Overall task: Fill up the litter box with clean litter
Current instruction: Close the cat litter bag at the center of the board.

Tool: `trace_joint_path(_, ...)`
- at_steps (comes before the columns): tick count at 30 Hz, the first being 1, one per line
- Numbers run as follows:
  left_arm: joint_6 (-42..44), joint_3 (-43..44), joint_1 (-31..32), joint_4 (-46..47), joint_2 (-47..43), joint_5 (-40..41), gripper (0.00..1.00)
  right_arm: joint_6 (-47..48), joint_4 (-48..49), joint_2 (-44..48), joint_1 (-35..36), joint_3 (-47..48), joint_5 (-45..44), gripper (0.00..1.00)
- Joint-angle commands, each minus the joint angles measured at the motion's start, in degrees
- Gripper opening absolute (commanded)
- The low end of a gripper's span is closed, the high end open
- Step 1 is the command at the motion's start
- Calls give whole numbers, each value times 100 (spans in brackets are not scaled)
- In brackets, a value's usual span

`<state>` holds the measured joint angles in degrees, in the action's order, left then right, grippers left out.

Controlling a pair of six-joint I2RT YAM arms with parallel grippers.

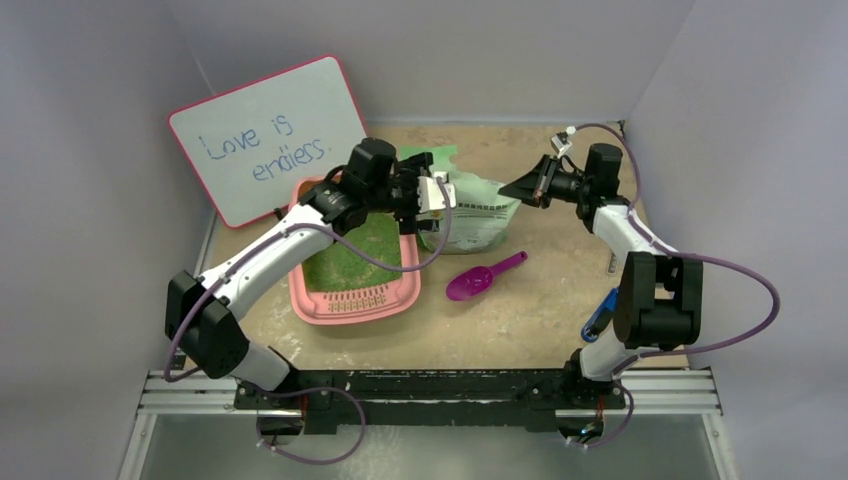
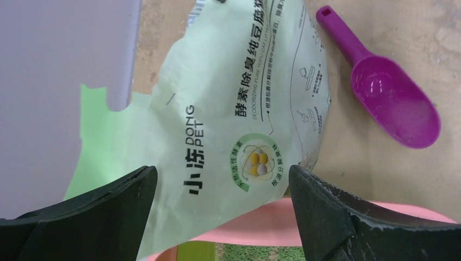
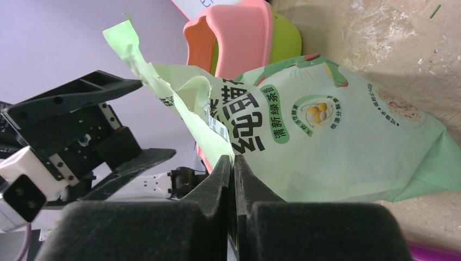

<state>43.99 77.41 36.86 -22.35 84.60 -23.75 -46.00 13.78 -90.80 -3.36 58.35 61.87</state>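
1. Grey-lilac walls box in a beige, mottled counter (image 1: 520, 310). A pink-framed whiteboard (image 1: 270, 140) leans in the far left corner.
2. I've got the litter box (image 1: 300, 300) on the left half of the counter, under my left arm. Its long axis runs near to far and leans slightly left, with the slotted grille lip at the near end, facing the arm bases.
3. It's a smooth pink plastic tray with rounded corners, and the right wrist view shows a lime-green inner wall.
4. The clean litter (image 1: 355, 255) lies inside it as fine, loose green granules spread over the floor.
5. The pale green bag (image 1: 475, 205) sits just beside the box's far right corner. It's glossy, crinkled film with printed text and a torn top edge.
6. My left pincer (image 2: 222, 179) is spread wide just beyond the box's right rim. One black finger sits on each side of the bag's printed face, and neither is pressing it.
7. My right pincer (image 3: 232, 163) is closed tight. The bag's torn flap runs down into the seam between the fingers, so I read it as pinching that edge.
8. A magenta plastic scoop (image 1: 485, 277) lies on the counter to the right of the box, hollow side up. Its handle points far-right.
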Motion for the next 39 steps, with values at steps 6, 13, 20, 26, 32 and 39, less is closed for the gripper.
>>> trace_joint_path(6,817,268,231,415,467,282,91,145,63,177,104,483,303,0)
trace_joint_path(13,635,217,235,1041,492,341,92,133,1,221,116,392,502,0)
trace_joint_path(20,515,90,238,1446,556,575,94,-118,414,373,116,324,568,0)
trace_joint_path(26,644,660,183,404,1028,495,94,-59,453,513,116,342,696,0)
trace_joint_path(32,631,1058,146,28,1302,501,93,-158,712,588,116,245,911,0)
trace_joint_path(39,642,1448,40,-811,1625,75,81,-223,792,573,116,279,896,0)
